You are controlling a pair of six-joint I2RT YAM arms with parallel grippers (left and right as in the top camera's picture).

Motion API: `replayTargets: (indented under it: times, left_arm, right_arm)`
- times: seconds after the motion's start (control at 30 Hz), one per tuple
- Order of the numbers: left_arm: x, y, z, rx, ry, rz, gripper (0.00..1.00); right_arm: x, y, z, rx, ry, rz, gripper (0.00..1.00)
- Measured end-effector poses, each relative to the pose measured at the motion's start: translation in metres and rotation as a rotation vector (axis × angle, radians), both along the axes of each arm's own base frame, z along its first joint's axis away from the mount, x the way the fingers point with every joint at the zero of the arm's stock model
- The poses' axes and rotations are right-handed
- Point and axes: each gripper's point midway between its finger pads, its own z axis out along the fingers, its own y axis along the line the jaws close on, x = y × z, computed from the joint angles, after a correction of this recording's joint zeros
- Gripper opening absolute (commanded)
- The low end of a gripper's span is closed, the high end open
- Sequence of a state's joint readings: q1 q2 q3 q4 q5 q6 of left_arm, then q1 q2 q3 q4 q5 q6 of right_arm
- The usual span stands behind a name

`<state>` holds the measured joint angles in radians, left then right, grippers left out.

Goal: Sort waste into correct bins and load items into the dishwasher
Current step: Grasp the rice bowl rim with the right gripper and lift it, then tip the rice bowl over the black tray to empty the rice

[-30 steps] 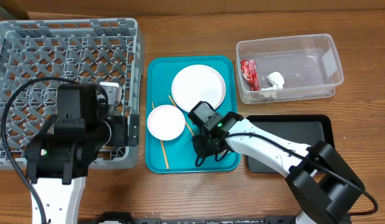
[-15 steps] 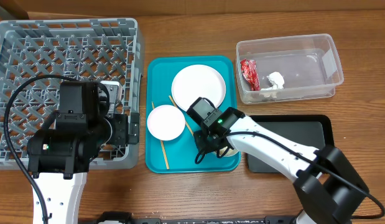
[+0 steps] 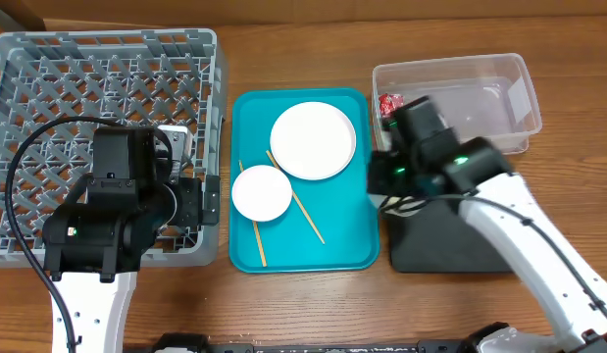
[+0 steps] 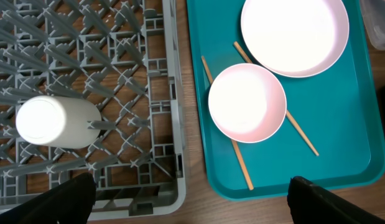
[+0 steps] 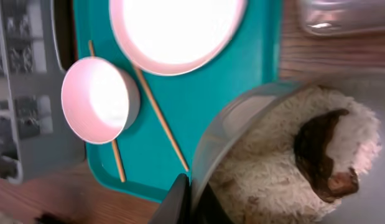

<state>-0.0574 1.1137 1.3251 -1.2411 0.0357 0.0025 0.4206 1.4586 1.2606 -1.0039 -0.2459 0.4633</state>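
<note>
The right gripper (image 5: 193, 198) is clenched on the near rim of the grey-green bowl (image 5: 242, 118). The rim runs between the two fingers at the bottom edge of the right wrist view, and the rest of the bowl spreads away from them to the upper right. The bowl's mouth faces the wrist camera, showing white rice (image 5: 267, 168) with a brown lump (image 5: 323, 155) lying on its far side. From overhead the bowl is partly hidden under the blurred right arm. That view does place the gripper (image 3: 396, 181) between the teal tray (image 3: 347, 230) and the black tray (image 3: 450, 245), just in front of the clear tub (image 3: 480, 98). A red wrapper (image 3: 389, 102) shows in the tub's left end. On the teal tray sit a white plate (image 3: 313, 140) and a pink bowl (image 3: 261, 192). Two chopsticks lie there on slanting lines that run from back left to front right. One chopstick (image 3: 308, 221) emerges beside the plate, and the other chopstick (image 3: 258, 240) passes under the pink bowl. The left gripper (image 4: 195, 199) hangs released over the near edge of the grey rack (image 3: 48, 69), its fingers wide apart at the lower corners of its own view. Only that view shows the white cup (image 4: 55, 121) lying among the rack's prongs.
</note>
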Motion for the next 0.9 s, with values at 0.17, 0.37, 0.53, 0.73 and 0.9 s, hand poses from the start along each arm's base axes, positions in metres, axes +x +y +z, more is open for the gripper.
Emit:
replayTargets:
  times: [0.17,0.37,0.53,0.73,0.9]
  left_arm:
    - [0.002,0.000,0.001,0.000,-0.008,0.000,1.00]
    - [0.002,0.000,0.001,0.000,-0.007,0.000,1.00]
    - [0.003,0.000,0.002,-0.001,-0.014,0.000,1.00]
    - [0.003,0.000,0.002,-0.001,-0.014,0.000,1.00]
    - [0.003,0.000,0.002,-0.001,-0.015,0.000,1.00]
  right_arm:
    - [0.009,-0.031,-0.005,0.155,0.080,-0.073,0.04]
    - [0.001,-0.054,-0.029,0.359,0.150,-0.102,0.04]
    - [-0.006,-0.069,-0.038,0.496,0.158,-0.121,0.04]
    - [-0.006,-0.090,-0.037,0.646,0.114,-0.161,0.04]
    - [-0.004,-0.105,-0.032,0.828,0.075,-0.202,0.04]
